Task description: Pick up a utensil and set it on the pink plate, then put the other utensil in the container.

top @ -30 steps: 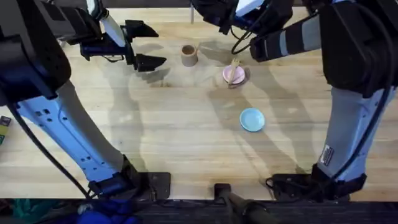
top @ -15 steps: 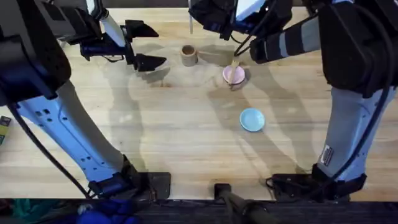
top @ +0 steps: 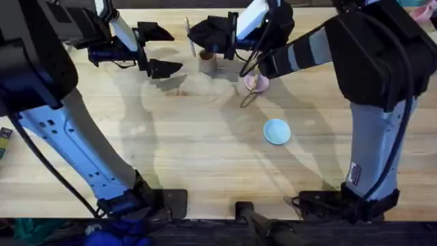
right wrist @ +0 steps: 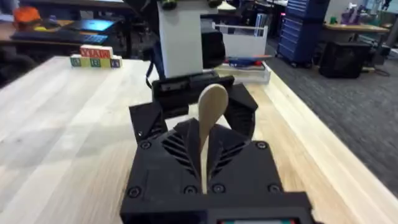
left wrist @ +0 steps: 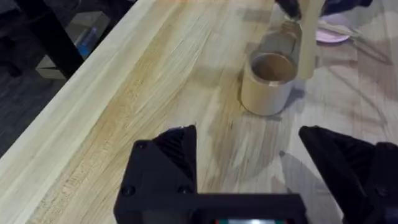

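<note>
1. Writing: in the right wrist view, lettered blocks point(right wrist: 94, 56) sit at the far end of the table point(right wrist: 56, 130); letters too small to read. No other legible label.
2. Spoon point(right wrist: 209, 134): clamped in the right gripper point(right wrist: 208, 180), fingers closed on its slim handle. Oval head up, long axis near upright, standing straight out of the fingers. Overhead, it shows as a thin pale stick point(top: 189, 37) just left of the container point(top: 207, 61), not in it.
3. Fork point(top: 256, 72): lies on the pink plate point(top: 257, 83) w/ long axis running up-down in the overhead view, slightly tilted. Which end is pronged: can't tell.
4. Left gripper point(top: 159, 49): open wide, fingers well apart, holding nothing, left of the container and near it.
5. Left wrist view adds: container interior point(left wrist: 270, 81), tan, nothing inside; spoon handle point(left wrist: 309, 40) hangs just beside its rim; plate edge point(left wrist: 333, 34) beyond.
6. Overhead adds: blue plate point(top: 276, 131), nearer the bases, apart from the rest.
</note>
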You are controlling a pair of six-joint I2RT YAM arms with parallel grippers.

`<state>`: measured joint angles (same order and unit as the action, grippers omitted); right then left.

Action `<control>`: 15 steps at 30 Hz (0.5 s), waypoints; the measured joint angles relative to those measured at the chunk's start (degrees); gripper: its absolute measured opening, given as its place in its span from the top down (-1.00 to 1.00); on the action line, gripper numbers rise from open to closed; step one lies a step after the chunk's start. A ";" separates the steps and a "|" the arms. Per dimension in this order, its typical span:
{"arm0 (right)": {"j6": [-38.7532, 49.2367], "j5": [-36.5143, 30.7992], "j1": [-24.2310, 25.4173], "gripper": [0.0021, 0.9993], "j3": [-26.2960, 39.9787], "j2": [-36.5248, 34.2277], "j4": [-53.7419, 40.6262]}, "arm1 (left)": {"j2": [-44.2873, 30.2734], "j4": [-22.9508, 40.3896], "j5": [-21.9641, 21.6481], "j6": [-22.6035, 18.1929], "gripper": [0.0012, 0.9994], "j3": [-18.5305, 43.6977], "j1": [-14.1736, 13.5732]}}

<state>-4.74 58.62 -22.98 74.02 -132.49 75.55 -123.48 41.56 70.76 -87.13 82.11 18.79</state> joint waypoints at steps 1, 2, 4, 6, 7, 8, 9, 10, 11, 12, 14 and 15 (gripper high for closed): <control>0.60 -0.14 -0.02 0.93 0.00 0.00 -0.90 | 0.00 0.00 0.00 0.00 -0.99 0.00 0.00; 1.13 -0.23 -0.10 0.94 0.00 0.00 -1.63 | 0.00 0.00 0.00 0.00 -0.99 0.00 0.00; 2.32 -0.33 -0.15 0.94 0.00 0.00 -2.86 | 0.00 0.00 0.00 0.00 -0.99 0.00 0.00; 3.40 -0.37 -0.15 0.94 0.00 0.00 -3.73 | 0.00 0.01 0.00 0.00 -0.99 0.00 0.00; 3.85 -0.38 -0.15 0.94 0.00 0.00 -3.93 | 0.00 0.00 0.00 0.00 -0.99 0.00 0.00; 4.20 -0.40 -0.15 0.93 0.00 0.00 -4.02 | 0.00 0.00 0.00 0.00 -0.99 0.00 0.00; 4.53 -0.43 -0.15 0.93 0.00 0.00 -4.04 | 0.00 0.00 0.00 0.00 -0.99 0.00 0.00; 4.83 -0.51 -0.15 0.93 0.00 0.00 -4.13 | 0.00 0.00 0.00 0.00 -0.99 0.00 0.00; 5.08 -0.53 -0.15 0.93 0.00 0.00 -4.34 | 0.00 0.00 0.00 0.00 -0.99 0.00 0.00; 5.25 -0.54 -0.15 0.93 0.00 0.00 -4.68 | 0.00 0.00 0.00 0.00 -0.99 0.00 0.00; 5.96 -0.55 -0.17 0.93 0.00 0.00 -6.09 | 0.00 0.00 0.00 0.00 -0.99 0.00 0.00; 6.38 -0.55 -0.20 0.93 0.00 0.00 -6.96 | 0.00 0.00 0.00 0.00 -0.99 0.00 0.00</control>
<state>1.64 58.06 -23.18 74.02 -132.49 68.59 -123.48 41.56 70.76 -87.13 82.11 18.79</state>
